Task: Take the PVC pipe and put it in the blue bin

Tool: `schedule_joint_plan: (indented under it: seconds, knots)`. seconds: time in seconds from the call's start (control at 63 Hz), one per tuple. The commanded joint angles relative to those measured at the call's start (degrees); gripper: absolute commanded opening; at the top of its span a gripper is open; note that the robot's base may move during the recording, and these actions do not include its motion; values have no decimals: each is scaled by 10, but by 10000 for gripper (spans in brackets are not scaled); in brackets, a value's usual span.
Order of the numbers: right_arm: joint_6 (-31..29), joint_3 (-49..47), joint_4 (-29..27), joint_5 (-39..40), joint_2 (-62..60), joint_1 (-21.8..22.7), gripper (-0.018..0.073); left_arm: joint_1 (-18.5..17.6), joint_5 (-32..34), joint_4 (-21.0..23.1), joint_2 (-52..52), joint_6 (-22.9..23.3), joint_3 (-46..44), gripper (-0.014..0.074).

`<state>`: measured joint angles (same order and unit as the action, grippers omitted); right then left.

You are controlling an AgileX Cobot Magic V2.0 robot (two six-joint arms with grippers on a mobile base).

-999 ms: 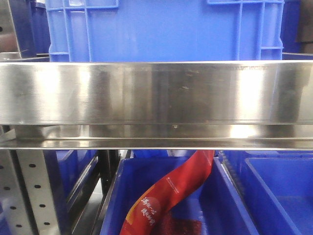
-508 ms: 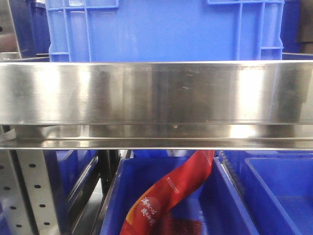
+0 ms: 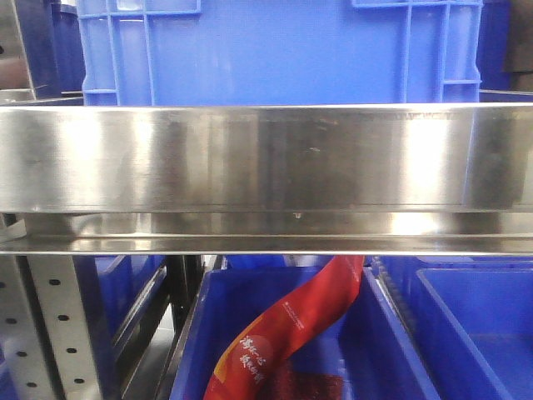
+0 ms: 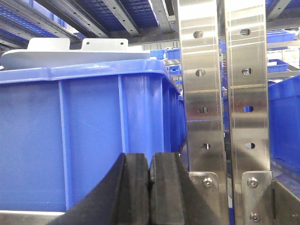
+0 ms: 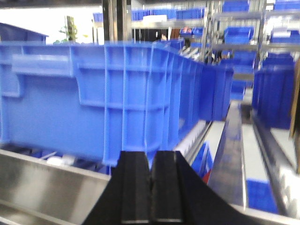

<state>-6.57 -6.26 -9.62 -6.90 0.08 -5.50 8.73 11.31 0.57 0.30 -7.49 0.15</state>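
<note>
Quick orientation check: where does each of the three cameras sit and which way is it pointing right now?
Front view: low, facing the steel shelf rail; blue bin above, red packet below; no robot parts.
Left wrist: behind the closed left gripper, facing a bin wall and perforated uprights.
Right wrist: behind the closed right gripper, facing a bin corner.
All show blue bins; no pipe visible.

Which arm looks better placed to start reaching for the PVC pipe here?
Neither, from these views. No pipe shows anywhere. The left gripper and right gripper are both shut, empty, each facing a blue bin from outside.
</note>
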Motion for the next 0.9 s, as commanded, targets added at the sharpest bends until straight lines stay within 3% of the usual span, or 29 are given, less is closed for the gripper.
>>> schedule_joint_plan:
  seconds: [0.0, 0.365, 0.888]
  knots:
    - [12, 13, 0, 15, -1, 3, -163, 3, 5, 4, -3, 2, -1, -111]
    - [20, 63, 0, 87, -1, 3, -163, 3, 5, 4, -3, 2, -1, -111]
    - [20, 63, 0, 48, -1, 26, -163, 3, 5, 4, -3, 2, -1, -111]
